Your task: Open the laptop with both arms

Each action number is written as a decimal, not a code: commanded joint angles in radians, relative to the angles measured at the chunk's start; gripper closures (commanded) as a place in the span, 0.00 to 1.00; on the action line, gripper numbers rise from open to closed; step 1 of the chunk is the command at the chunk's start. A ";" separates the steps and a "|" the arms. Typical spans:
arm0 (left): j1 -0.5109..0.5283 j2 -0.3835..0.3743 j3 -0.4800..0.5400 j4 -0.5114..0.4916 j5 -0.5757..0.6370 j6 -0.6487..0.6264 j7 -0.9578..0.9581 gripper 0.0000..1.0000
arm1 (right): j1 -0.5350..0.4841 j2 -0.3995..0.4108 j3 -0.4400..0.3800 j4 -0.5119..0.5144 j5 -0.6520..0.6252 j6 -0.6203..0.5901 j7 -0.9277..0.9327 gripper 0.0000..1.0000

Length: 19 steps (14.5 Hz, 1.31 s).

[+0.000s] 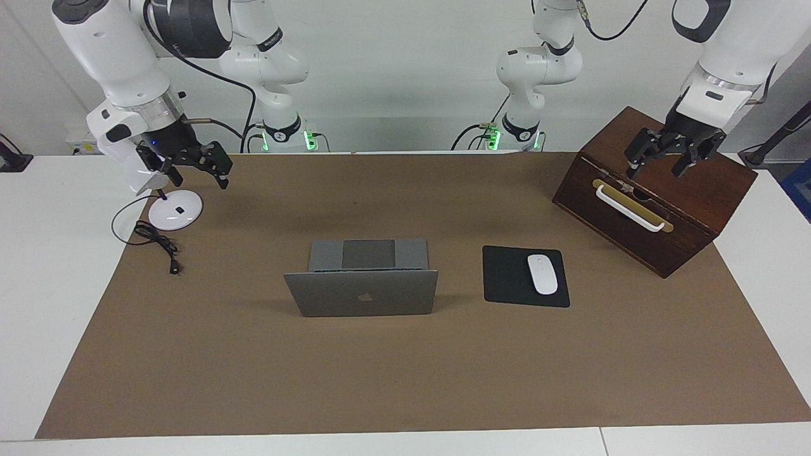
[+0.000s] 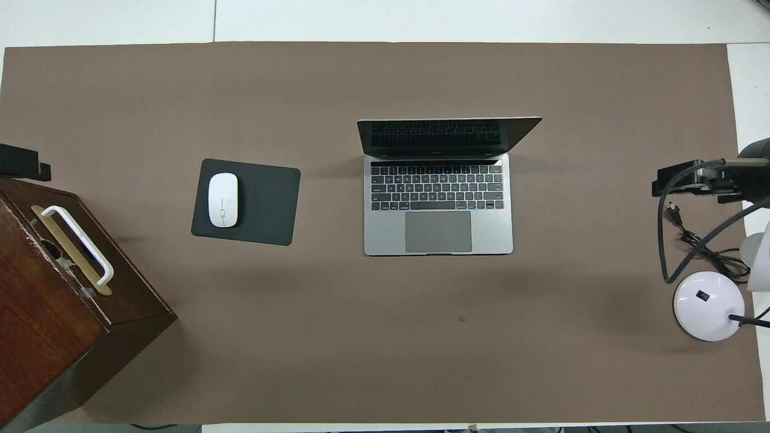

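At mid-mat the laptop point(image 1: 361, 282) stands open, mouse pad point(image 1: 524, 277) at its nine o'clock. My left gripper point(image 1: 662, 166) hangs spread over the wooden box point(image 1: 659, 215); my right gripper point(image 1: 197, 170) hangs spread above the lamp base point(image 1: 175, 209).

Facing cam: high, across the desk point(image 1: 38, 285), looking at both arm bases, far enough to take in the whole brown mat point(image 1: 405, 367). Overhead cam: steeply down from the robots' end, probably a bit closer. Shared: mat, open laptop point(image 2: 439, 192), mouse pad point(image 1: 524, 276).
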State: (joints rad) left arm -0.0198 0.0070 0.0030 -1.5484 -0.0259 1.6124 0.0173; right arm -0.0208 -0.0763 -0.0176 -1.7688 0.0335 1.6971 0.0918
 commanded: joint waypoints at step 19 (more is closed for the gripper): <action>-0.009 -0.019 0.008 -0.056 -0.005 -0.049 -0.007 0.00 | -0.022 0.004 -0.004 0.025 0.000 0.013 -0.023 0.00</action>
State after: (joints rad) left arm -0.0240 0.0093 0.0037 -1.5865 -0.0259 1.5739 0.0163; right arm -0.0329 -0.0763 -0.0241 -1.7613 0.0329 1.7299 0.0888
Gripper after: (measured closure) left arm 0.000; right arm 0.000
